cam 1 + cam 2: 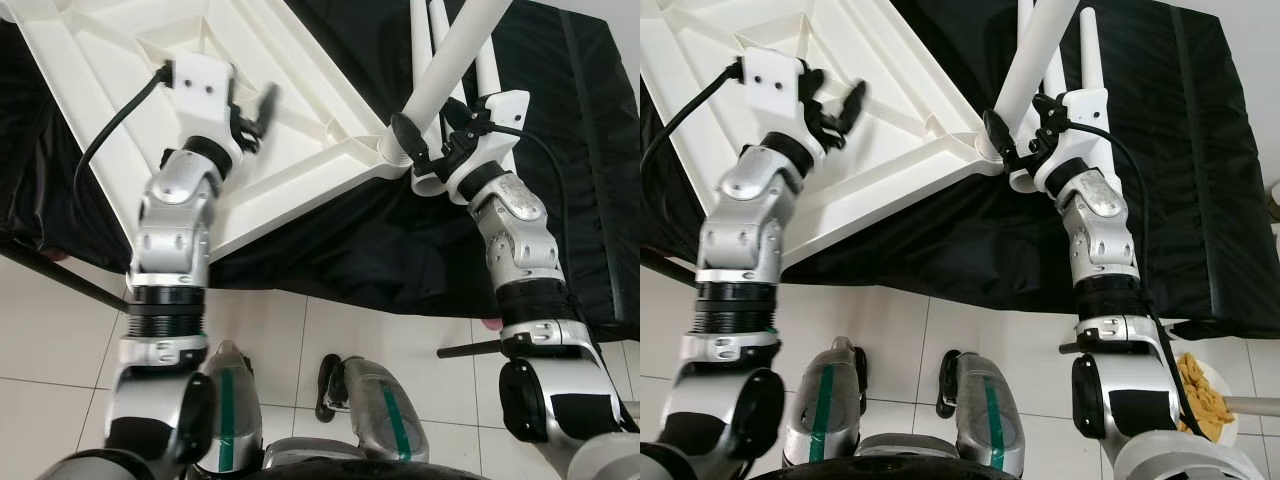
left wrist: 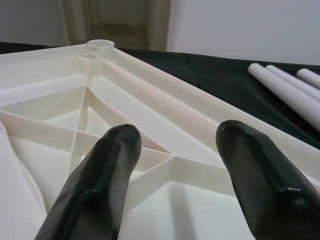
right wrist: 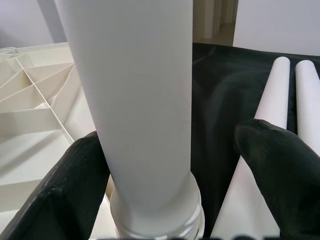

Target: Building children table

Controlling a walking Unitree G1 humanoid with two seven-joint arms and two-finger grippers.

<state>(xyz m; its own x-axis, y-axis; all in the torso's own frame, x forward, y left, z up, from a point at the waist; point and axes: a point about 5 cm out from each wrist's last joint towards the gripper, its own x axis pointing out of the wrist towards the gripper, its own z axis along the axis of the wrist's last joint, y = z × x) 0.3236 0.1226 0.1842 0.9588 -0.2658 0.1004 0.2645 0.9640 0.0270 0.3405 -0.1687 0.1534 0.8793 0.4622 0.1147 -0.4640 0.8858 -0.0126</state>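
Observation:
A white ribbed tabletop (image 1: 290,150) lies upside down on a black cloth. My left gripper (image 1: 258,118) hovers just above its ribs, open with nothing between the fingers (image 2: 107,165). A white table leg (image 1: 455,55) stands tilted in the near corner socket (image 1: 395,150). My right gripper (image 1: 430,135) straddles the leg's base, open: in the right wrist view one finger (image 3: 82,185) rests against the leg (image 3: 140,100) and the other stays apart from it. Loose white legs (image 3: 280,100) lie on the cloth beyond.
The black cloth (image 1: 400,250) covers the low surface and hangs to a white tiled floor (image 1: 60,330). A white basin with a yellow cloth sits on the floor at the right. A dark bar (image 1: 60,275) runs along the left edge. My own legs (image 1: 380,410) stand below.

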